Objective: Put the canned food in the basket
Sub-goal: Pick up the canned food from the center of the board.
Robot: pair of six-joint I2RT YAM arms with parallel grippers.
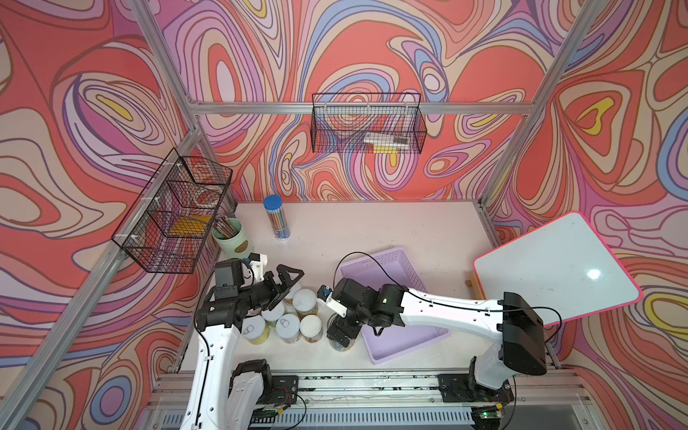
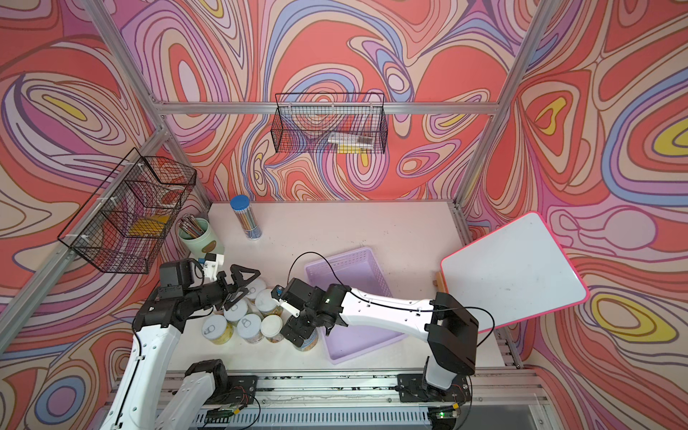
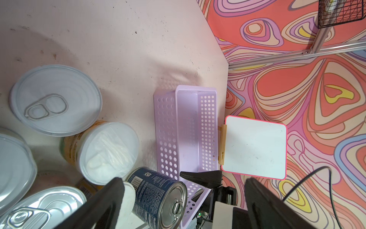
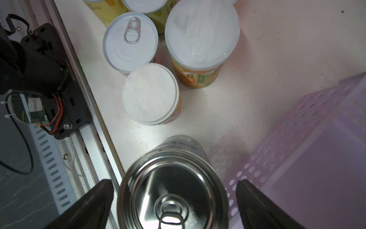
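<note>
Several small tins of canned food [image 1: 288, 327] [image 2: 250, 327] stand clustered at the table's front left, with silver pull-tab or white tops and yellowish labels. My left gripper [image 1: 292, 279] [image 2: 245, 277] [image 3: 184, 202] hovers open over the far tins of the cluster, holding nothing. A wider blue-labelled can [image 3: 154, 190] [image 4: 174, 188] [image 2: 309, 340] stands upright beside the lilac basket [image 1: 394, 268] [image 2: 350, 268] [image 3: 186, 126]. My right gripper [image 1: 340, 333] [image 4: 174, 198] points down over it, open. Its fingers [image 4: 95, 200] straddle the can with a gap on each side. No can lies in the basket.
A clear blue-capped pencil tube [image 1: 277, 217] and a pale green pencil cup [image 1: 231, 238] stand at the back left. A pink-rimmed whiteboard [image 1: 554, 268] leans at the right, close to the basket. Black wire baskets [image 1: 175, 212] [image 1: 368, 123] hang on the frame. The arms' rail [image 1: 372, 383] runs along the front.
</note>
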